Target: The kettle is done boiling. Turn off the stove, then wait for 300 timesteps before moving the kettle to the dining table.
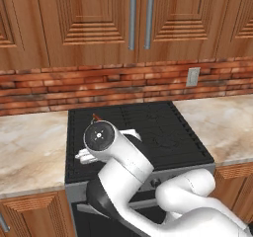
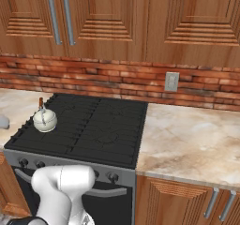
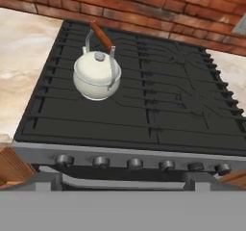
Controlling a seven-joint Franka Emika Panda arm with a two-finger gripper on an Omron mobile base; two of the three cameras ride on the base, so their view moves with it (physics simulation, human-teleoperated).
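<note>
Kettle (image 3: 96,75) on stove (image 3: 158,114) left front burner | knobs (image 3: 134,163) not yet reached | hand grip state: cannot tell | shut-off, wait, transfer pending

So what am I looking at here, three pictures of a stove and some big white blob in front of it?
The white blob is a robot arm on a base that can drive, in a computer-made kitchen. Two cameras ride on that base, one behind the arm on its left and one on its right, so two pictures show the same scene from two sides. The third comes from a camera on the arm's hand, looking down at the stove. A small cream kettle with a reddish wooden piece on its handle stands on the stove's grates, at the left, toward the front. A row of round knobs runs along the front panel. Marbled counters lie either side. The pincer's state cannot be made out, and nothing touches the kettle.
</note>
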